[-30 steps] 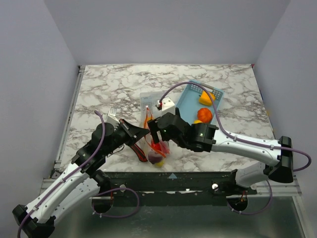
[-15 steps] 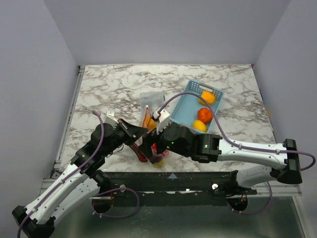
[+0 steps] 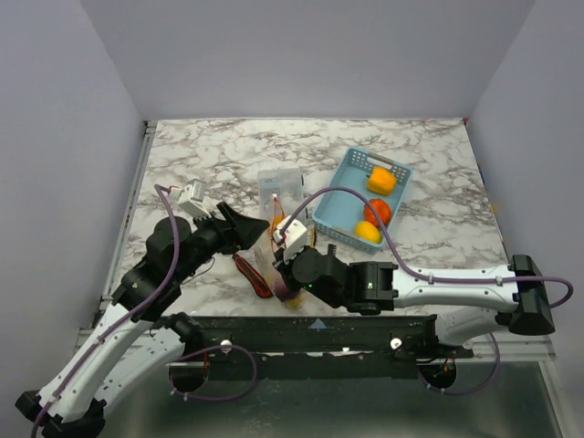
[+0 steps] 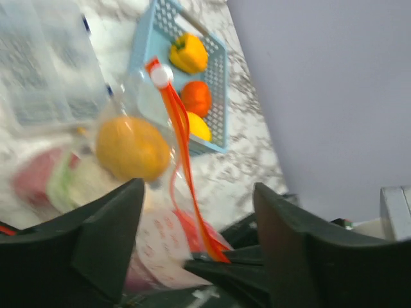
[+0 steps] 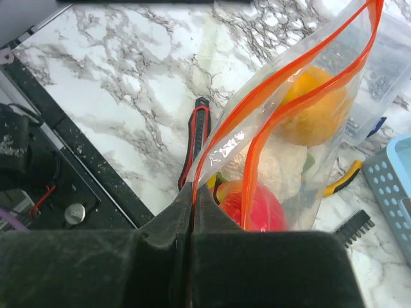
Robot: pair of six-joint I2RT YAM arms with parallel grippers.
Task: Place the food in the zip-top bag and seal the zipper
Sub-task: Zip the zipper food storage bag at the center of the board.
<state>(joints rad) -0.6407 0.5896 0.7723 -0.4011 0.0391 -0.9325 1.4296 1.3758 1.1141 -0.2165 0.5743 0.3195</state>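
Floppy clear plastic zip-top bag (image 5: 321,160) with a thin red-orange zipper strip (image 5: 252,167) along its mouth, at lower centre of the overhead view on the grey-veined marble worktop (image 5: 128,77). Right gripper (image 5: 192,192): fingers pressed together, clamped on the near end of one of the strip's two tracks. The tracks stand apart. Inside the bag are a round orange toy fruit (image 5: 314,115), a glossy red piece (image 5: 253,208) and a pale white-green piece (image 5: 282,170). Left gripper (image 4: 197,189): fingers wide apart, gripping nothing, with the bag just beyond them. A white slider (image 4: 160,76) caps the strip's far end. Light blue perforated basket (image 3: 350,162), to the upper right of the bag, holds a yellow toy pepper (image 3: 381,180), a red-orange round piece (image 3: 377,212) and a yellow piece (image 3: 368,232). Red-and-black utility knife (image 5: 196,138) lies on the worktop beside the bag.
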